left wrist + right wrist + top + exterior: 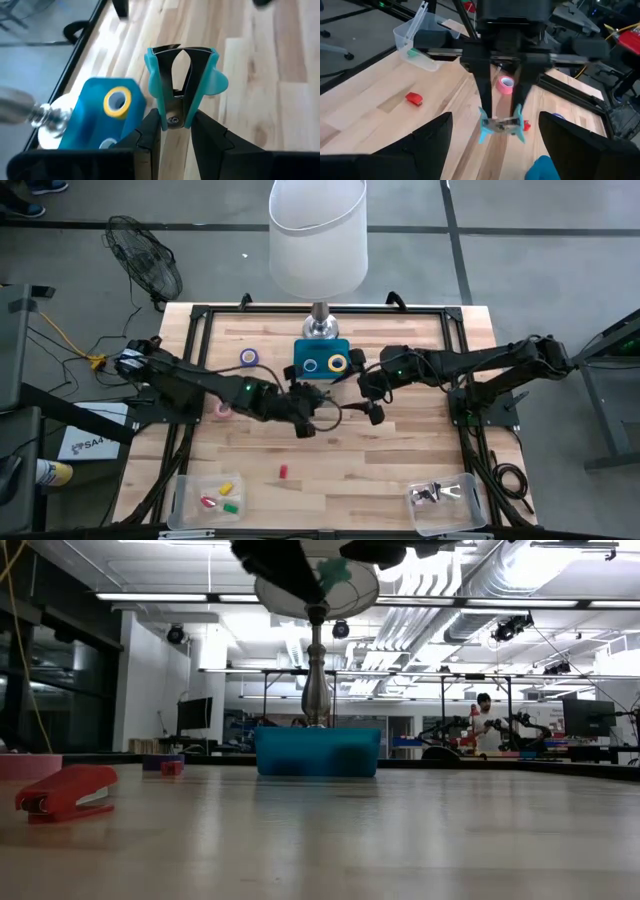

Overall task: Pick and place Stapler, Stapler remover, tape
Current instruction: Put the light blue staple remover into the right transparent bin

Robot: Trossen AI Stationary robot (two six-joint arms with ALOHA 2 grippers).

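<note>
A teal stapler remover [182,75] hangs above the table's middle, with my left gripper [173,125] shut on it. Just beyond it stands a blue bin [322,360], which holds a yellow tape roll [117,101] and a blue one [311,365]. A purple tape roll [248,357] and a pink one [506,84] lie flat on the wood. The red stapler [65,790] lies toward the near edge. My right gripper [368,395] is open in the air, facing the remover, with nothing between its fingers [437,137]. My left gripper pinches the stapler remover's hinged metal end [173,119] between its two fingers. The fingers slant down from the table's left. The remover is lifted clear of the table, and its teal wings and open claws [180,50] point away from the fingers.
A lamp with a white shade [318,235] stands behind the bin. A clear tray [190,485] with small red, yellow and green blocks sits at the near left. Another clear tray [465,515] with dark items sits at the near right. A small red piece [526,126] lies near the pink roll.
</note>
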